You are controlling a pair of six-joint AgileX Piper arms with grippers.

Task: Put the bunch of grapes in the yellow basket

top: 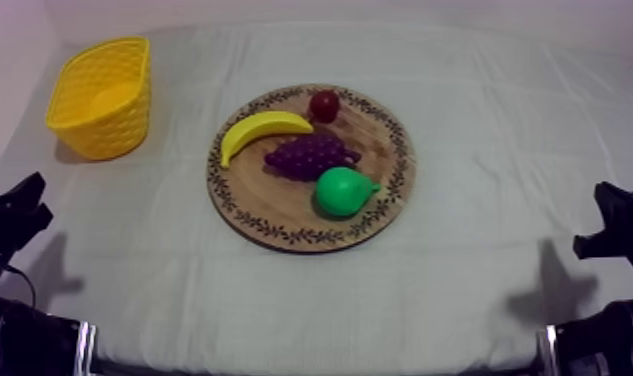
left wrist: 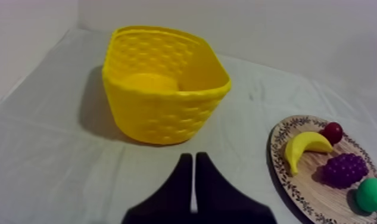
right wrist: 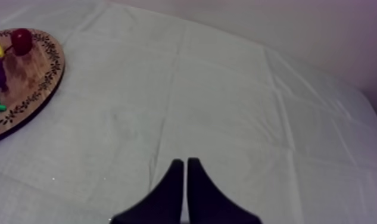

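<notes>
Top view: round wooden board (top: pixel 255 198) with a patterned rim is seen mid-table on the grey-white cloth (top: pixel 480 270). Bunch of grapes (top: pixel 310 156) is found at the board's middle, lying on its side. It is a dark purple, knobbly oval cluster with a short stub pointing to the right side. Banana (top: pixel 260 130) is placed just beside it on the far-left side, whether touching cannot be told. Pear (top: pixel 342 191) is set just beside it on the near-right side, and the small red fruit (top: pixel 324 105) is at the far rim. Yellow basket (top: pixel 105 135) is stood upright at the far left, well apart from the board. Left gripper (top: pixel 28 200) and right gripper (top: pixel 612 215) are parked low at their own edges, well apart from the board.

Left wrist view: the left fingers (left wrist: pixel 181 179) are pressed together into a narrow wedge, nothing grasped, over bare cloth in front of the basket. The basket's woven-pattern wall and open mouth are shown. The grapes are seen on the board between banana and pear as a purple bumpy lump.

Right wrist view: the right fingers (right wrist: pixel 174 179) are clenched together, nothing grasped, over bare cloth. The board is seen well apart from them, with the red fruit on it and the grapes partly cut off.
</notes>
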